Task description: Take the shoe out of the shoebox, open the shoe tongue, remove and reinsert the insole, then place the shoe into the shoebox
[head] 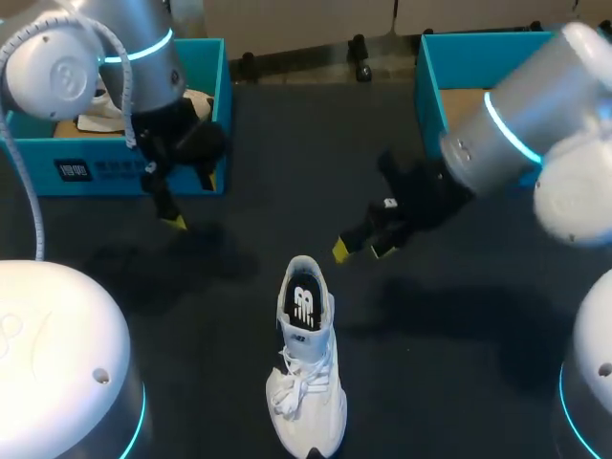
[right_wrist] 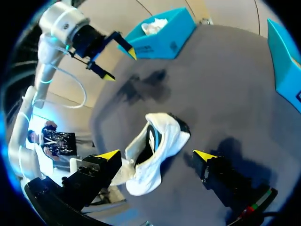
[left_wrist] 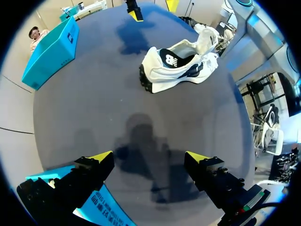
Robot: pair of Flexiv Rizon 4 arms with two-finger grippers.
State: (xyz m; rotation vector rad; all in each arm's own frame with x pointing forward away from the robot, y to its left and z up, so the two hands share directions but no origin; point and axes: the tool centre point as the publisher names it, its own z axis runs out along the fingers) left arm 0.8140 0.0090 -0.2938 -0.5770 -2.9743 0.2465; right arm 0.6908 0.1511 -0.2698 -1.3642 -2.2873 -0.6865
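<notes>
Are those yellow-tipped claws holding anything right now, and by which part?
Nothing is held. The left tool and the right tool are both open above the table, clear of the white shoe standing there alone.

The place looks like a robotics lab set up for a handling trial. Two pale jointed machines with glowing blue bands lean over a dark worktop (head: 459, 316): the left arm (head: 115, 48) at the upper left of the frame, with a grey cable (head: 24, 182) looping off it, and the right arm (head: 516, 124) at the upper right. The props are laid out as for a test: a turquoise left shoebox (head: 124, 170), a matching right shoebox (head: 435, 76) and a white shoe (head: 308, 363) at the lower middle.
</notes>
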